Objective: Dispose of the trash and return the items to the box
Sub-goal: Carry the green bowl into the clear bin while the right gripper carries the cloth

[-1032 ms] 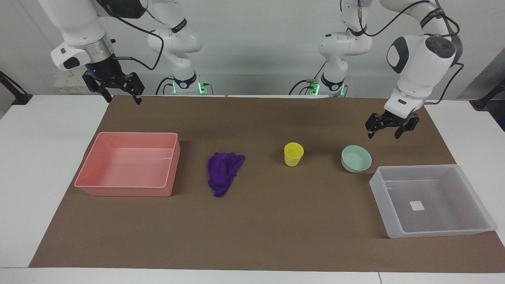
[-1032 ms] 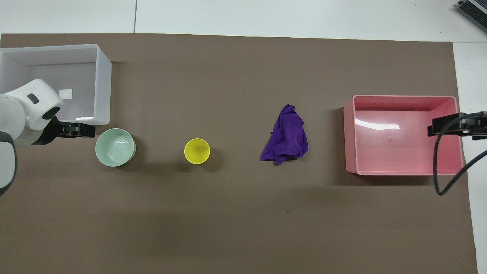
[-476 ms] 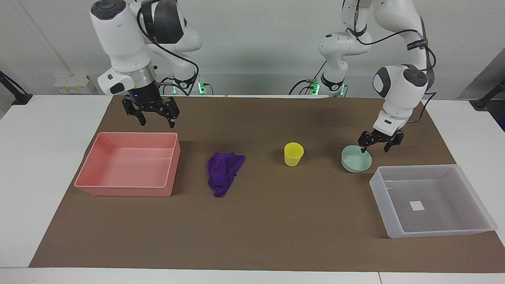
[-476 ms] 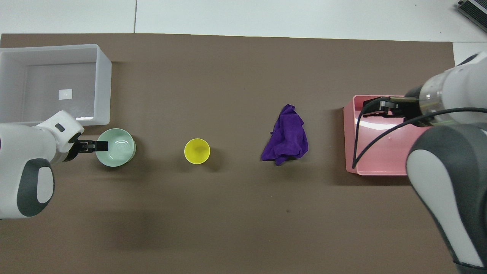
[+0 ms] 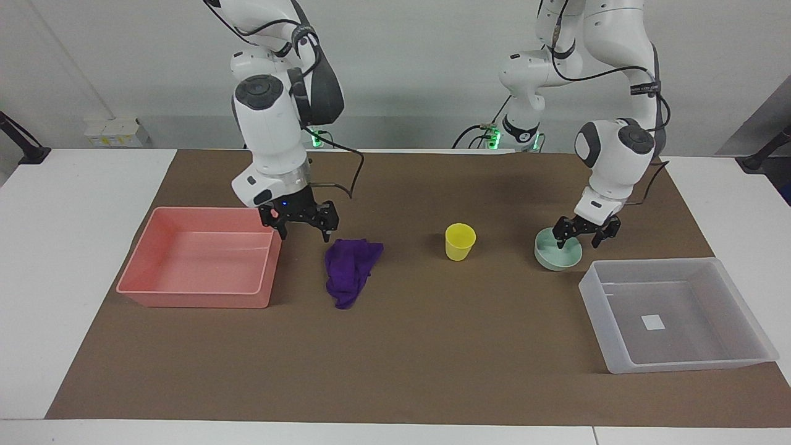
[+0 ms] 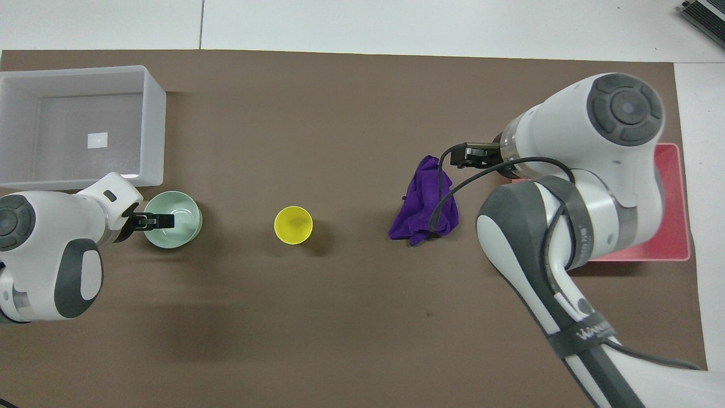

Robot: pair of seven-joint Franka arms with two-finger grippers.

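The left gripper [image 5: 578,238] straddles the shallow mint-green bowl's [image 5: 557,253] rim, fingers spread — the right gripper [image 5: 305,231] hangs open beside the crumpled purple cloth rag [image 5: 350,267].

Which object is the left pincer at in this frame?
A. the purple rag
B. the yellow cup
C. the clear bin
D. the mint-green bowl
D: the left pincer is down at the rim of the mint-green bowl, open, with one finger inside the rim and one outside.
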